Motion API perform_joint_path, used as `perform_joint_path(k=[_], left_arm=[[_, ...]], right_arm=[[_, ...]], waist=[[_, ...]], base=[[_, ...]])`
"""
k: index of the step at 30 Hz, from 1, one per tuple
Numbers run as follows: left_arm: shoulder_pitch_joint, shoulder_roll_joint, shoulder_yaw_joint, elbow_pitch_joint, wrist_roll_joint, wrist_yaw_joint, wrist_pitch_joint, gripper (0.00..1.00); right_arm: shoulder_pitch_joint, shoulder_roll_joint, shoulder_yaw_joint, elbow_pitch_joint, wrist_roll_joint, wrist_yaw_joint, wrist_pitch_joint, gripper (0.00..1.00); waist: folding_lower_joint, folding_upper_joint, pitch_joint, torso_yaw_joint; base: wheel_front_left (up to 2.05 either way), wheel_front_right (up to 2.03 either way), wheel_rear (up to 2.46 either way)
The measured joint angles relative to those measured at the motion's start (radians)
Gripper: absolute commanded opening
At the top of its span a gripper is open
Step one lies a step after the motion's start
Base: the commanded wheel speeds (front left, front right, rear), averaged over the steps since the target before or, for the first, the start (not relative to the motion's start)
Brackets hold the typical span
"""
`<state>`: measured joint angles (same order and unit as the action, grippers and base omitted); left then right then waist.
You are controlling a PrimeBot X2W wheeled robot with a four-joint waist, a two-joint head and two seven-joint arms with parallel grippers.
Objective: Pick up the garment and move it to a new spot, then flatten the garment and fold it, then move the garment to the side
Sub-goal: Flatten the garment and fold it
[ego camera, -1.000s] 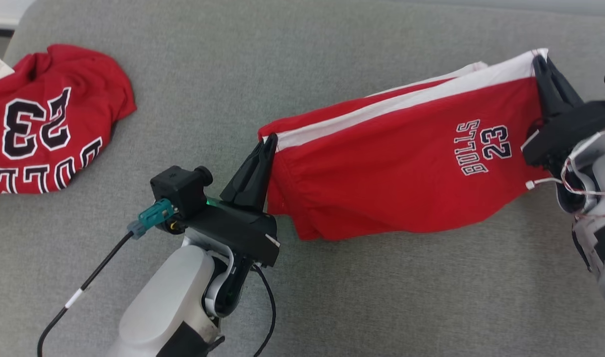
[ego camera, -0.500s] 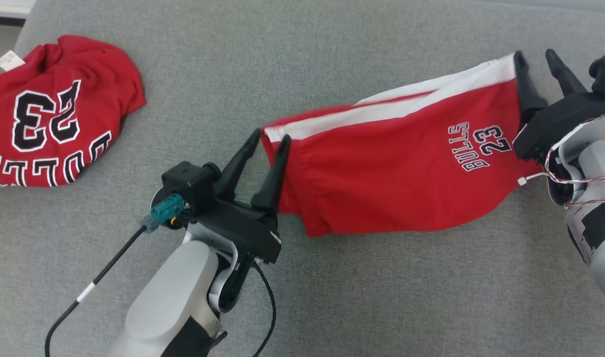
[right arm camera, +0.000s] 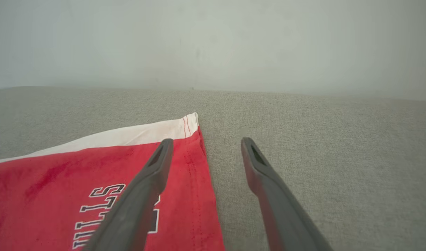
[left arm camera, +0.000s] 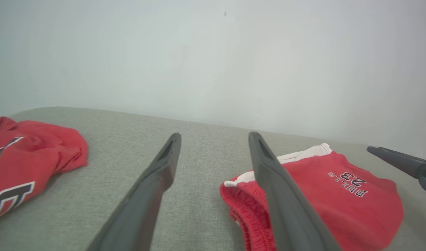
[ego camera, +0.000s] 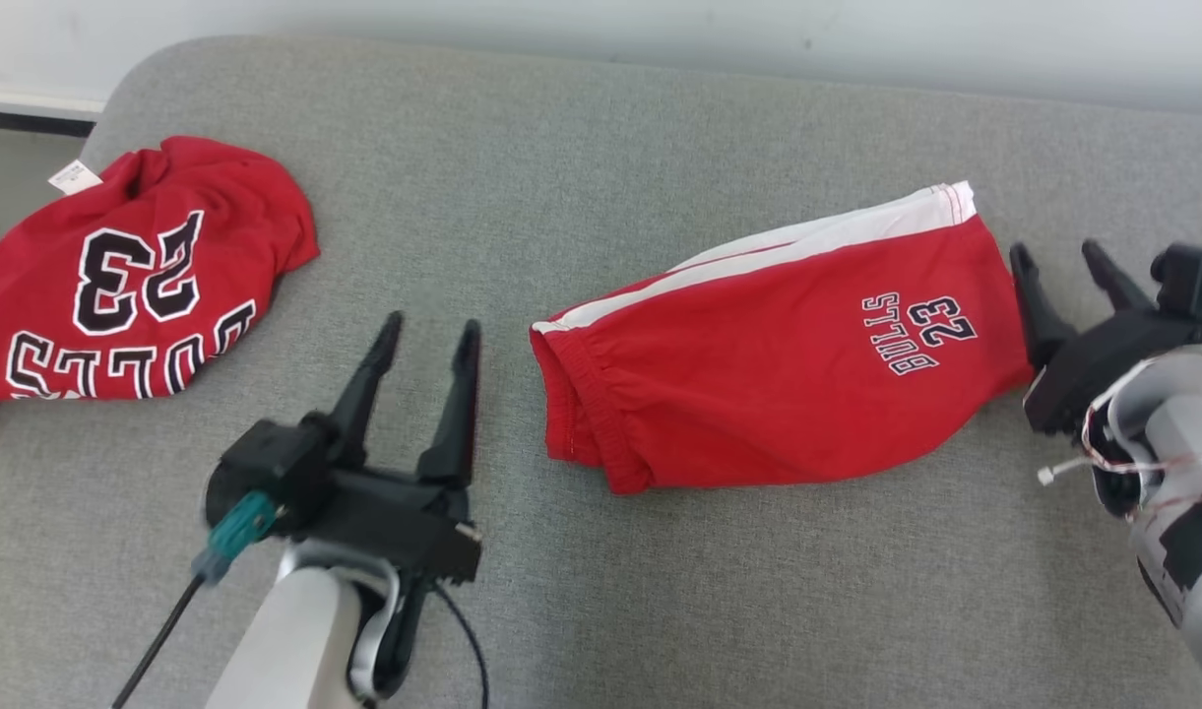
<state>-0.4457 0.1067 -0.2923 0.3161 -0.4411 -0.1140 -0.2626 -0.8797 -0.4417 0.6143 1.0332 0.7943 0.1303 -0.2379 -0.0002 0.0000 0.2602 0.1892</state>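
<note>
Two red garments on the gray surface (ego camera: pixel 601 177). Shorts (ego camera: pixel 778 364), white side stripe, "BULLS 23" print, lie folded over toward the right side, nearer the far edge, with the waistband end pointing left and the leg hem pointing right.

Left pincer (ego camera: pixel 433 330): fingers spread apart, holding nothing, near the waistband, with a strip of bare fabric between. Right pincer (ego camera: pixel 1058 251): fingers also apart and empty, just beside the hem. From its wrist camera one finger overlaps the printed leg; contact cannot be told.

Red jersey (ego camera: pixel 138 276), large "23", crumpled by the far left corner, well apart from the shorts. White tag (ego camera: pixel 74 177) at its collar. Pale wall (ego camera: pixel 660 30) behind the far edge.
</note>
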Motion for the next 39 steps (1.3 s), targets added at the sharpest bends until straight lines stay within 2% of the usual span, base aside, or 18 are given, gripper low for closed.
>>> perform_joint_path(k=[6, 14, 15, 16, 17, 18, 22, 30, 39], left_arm=[[0.125, -0.017, 0.133, -0.139, 0.123, 0.01, 0.0, 1.0], [0.247, -0.045, 0.25, -0.201, 0.229, 0.017, 0.0, 1.0], [0.251, -0.046, 0.256, -0.202, 0.232, 0.016, 0.0, 1.0], [0.251, -0.046, 0.256, -0.202, 0.232, 0.016, 0.0, 1.0], [0.255, -0.048, 0.262, -0.201, 0.242, 0.014, 0.0, 1.0], [0.255, -0.048, 0.262, -0.201, 0.242, 0.014, 0.0, 1.0], [0.255, -0.053, 0.27, -0.198, 0.248, 0.008, 0.0, 1.0], [0.298, -0.055, 0.266, -0.179, 0.249, -0.001, 0.0, 1.0], [0.377, -0.055, 0.278, -0.173, 0.258, -0.006, 0.0, 1.0]], right_arm=[[0.042, -0.008, 0.033, 0.018, 0.041, 0.0, 0.031, 1.0], [0.066, 0.004, 0.072, 0.047, 0.082, 0.0, 0.064, 1.0], [0.067, 0.006, 0.077, 0.047, 0.088, 0.0, 0.071, 0.86], [0.067, 0.006, 0.077, 0.047, 0.088, 0.0, 0.071, 0.36], [0.068, 0.006, 0.083, 0.049, 0.098, 0.0, 0.081, 0.14], [0.068, 0.006, 0.083, 0.049, 0.098, 0.0, 0.081, 0.0], [0.072, 0.01, 0.086, 0.05, 0.131, 0.002, 0.085, 0.0], [0.157, 0.005, 0.07, 0.019, 0.205, 0.002, 0.018, 0.0], [0.353, -0.059, 0.024, -0.052, 0.286, 0.002, -0.019, 0.0]], waist=[[0.0, 0.0, -0.007, 0.009], [0.0, 0.0, -0.003, 0.018], [0.0, 0.0, -0.002, 0.019], [0.0, 0.0, -0.002, 0.019], [0.0001, 0.0, -0.001, 0.023], [0.0001, 0.0, -0.001, 0.023], [0.0002, 0.0, -0.008, 0.027], [0.0002, 0.0, -0.068, 0.015], [0.0001, 0.0, -0.156, -0.036]], base=[[0.0, 0.0, 0.0], [0.0, 0.0, 0.0], [0.0, 0.0, 0.0], [0.0, 0.0, 0.0], [0.0, 0.0, 0.0], [0.0, 0.0, 0.0], [0.0, 0.0, 0.0], [0.0, 0.0, 0.0], [0.0, 0.0, 0.0]])
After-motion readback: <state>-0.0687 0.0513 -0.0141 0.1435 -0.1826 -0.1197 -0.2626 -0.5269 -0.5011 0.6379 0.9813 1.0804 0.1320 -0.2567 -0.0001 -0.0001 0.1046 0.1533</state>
